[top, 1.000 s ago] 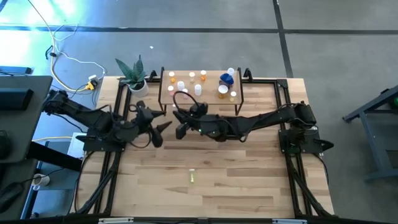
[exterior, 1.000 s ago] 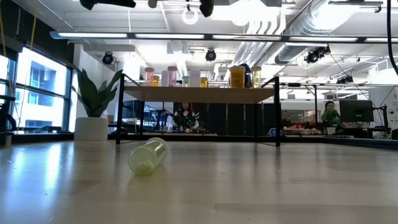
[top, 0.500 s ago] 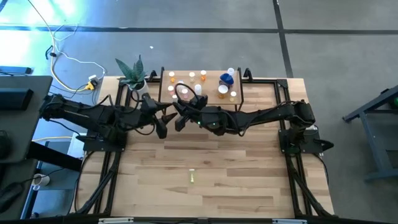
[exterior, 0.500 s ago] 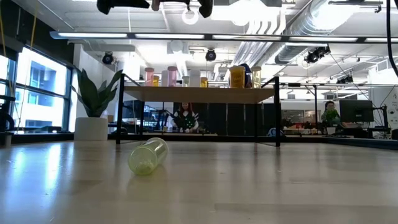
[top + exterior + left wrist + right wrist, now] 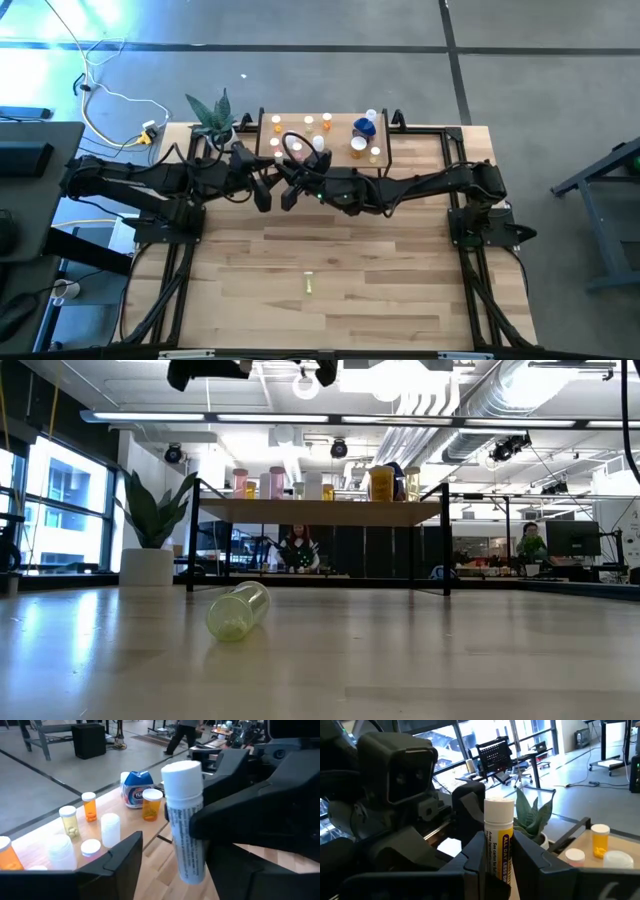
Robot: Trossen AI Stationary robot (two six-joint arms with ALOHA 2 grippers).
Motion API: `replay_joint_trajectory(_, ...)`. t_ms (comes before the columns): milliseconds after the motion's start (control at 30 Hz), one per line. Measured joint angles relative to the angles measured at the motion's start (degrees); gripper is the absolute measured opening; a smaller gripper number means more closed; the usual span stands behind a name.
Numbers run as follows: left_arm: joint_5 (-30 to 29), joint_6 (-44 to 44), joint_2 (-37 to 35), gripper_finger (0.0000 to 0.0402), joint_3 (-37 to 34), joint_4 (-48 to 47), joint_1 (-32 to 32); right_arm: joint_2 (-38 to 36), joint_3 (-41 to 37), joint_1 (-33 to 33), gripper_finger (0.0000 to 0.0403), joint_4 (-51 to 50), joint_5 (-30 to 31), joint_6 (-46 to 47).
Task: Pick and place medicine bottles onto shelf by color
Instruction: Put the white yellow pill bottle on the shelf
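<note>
White bottle (image 5: 183, 817), white cap, yellow printed label, upright, held above table just in front of shelf (image 5: 322, 150). Shelf: light wood, black legs, at table's far edge; carries pink, white, orange, yellow bottles + larger blue bottle (image 5: 136, 790). Yellow-green bottle (image 5: 238, 610) lies on its side on tabletop, well apart from shelf.

White, orange, yellow-green and blue bottles against pale wood and dark arms.

The tall white cylindrical bottle (image 5: 498, 840) carries a yellow label with dark print. On the light-wood shelf (image 5: 335, 150) stand orange bottles (image 5: 152, 805) with white caps beside a blue bottle (image 5: 135, 789). A translucent yellow-green bottle (image 5: 238, 611) lies before it, well away from the green plant in a white pot (image 5: 148, 540).
</note>
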Motion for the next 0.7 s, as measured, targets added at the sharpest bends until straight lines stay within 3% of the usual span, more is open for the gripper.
replay_joint_trajectory(500, 1.78, -0.04, 0.00, 0.0067, 0.00, 0.00, 0.34, 0.00, 0.00, -0.16, 0.0053, -0.44, 0.38, -1.19)
replay_joint_trajectory(700, 1.84, 0.00, 0.00, 0.0058, 0.00, -0.06, 0.34, 0.00, 0.00, -0.16, 0.0068, -0.43, 0.31, -3.47)
